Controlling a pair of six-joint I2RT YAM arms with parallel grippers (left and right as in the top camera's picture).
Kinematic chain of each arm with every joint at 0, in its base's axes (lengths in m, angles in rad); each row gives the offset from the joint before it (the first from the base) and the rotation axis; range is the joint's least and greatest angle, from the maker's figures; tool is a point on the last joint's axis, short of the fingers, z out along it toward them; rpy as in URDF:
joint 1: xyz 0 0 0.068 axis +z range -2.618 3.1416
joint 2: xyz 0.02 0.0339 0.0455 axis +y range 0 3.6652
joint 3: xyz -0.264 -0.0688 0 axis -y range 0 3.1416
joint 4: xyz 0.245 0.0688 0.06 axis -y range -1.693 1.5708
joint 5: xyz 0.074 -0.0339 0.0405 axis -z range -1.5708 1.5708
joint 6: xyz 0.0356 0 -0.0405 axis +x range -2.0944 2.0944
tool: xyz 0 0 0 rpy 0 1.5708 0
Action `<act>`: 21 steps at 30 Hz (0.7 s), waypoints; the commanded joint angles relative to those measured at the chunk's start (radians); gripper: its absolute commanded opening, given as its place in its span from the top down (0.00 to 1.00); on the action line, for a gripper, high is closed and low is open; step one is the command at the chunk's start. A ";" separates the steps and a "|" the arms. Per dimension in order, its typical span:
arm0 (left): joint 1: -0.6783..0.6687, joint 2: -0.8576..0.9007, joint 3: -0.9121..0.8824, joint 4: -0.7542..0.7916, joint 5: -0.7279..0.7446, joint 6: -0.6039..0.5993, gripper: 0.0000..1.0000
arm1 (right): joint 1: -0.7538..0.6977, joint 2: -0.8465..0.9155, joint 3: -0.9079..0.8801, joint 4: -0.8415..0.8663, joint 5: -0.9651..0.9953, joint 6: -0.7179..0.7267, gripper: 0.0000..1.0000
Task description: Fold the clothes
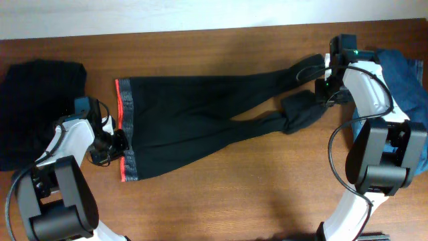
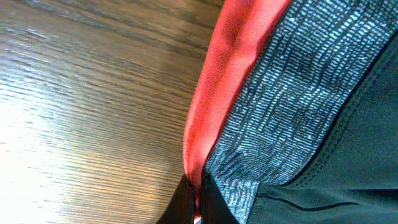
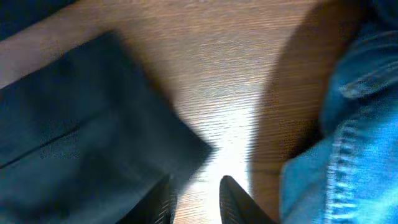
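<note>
Showed long black trousers (image 1: 194, 120) spread flat on a wooden desk (image 1: 234, 201), grey waistband (image 1: 127, 134) at the left gripper (image 1: 119, 142), legs stretched away toward the right gripper (image 1: 321, 92) and spread apart.

Left gripper: clenched on the red stripe (image 2: 211, 99) edging the waistband, near its lower corner, fingertips pinched together over the cloth edge. On the side away from the trousers, only bare wood right up to the stripe. Farther out past that arm, a dark heap of cloth (image 1: 37, 107) by the desk's left edge.

Right gripper: released, fingers (image 3: 239, 202) slightly parted over bare wood, nothing grasped. Just left of it, the squared hem (image 3: 93, 124) of one trouser leg, its corner close to the near finger; whether touching, could not tell. To its right, kept apart by a strip of bare wood, a blue denim garment (image 3: 348, 124) with a stitched seam.

Below the trousers, left a broad band of bare desk along the near edge.
</note>
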 commanded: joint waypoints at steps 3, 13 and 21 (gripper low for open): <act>0.006 -0.002 0.016 -0.002 -0.042 0.012 1.00 | -0.022 -0.035 0.014 0.010 0.153 0.051 0.72; 0.006 -0.007 0.115 -0.076 0.045 0.012 1.00 | -0.067 -0.036 0.040 -0.027 -0.043 0.069 0.91; -0.057 -0.038 0.285 -0.212 0.101 0.011 1.00 | -0.040 -0.035 0.100 -0.105 -0.288 0.005 0.96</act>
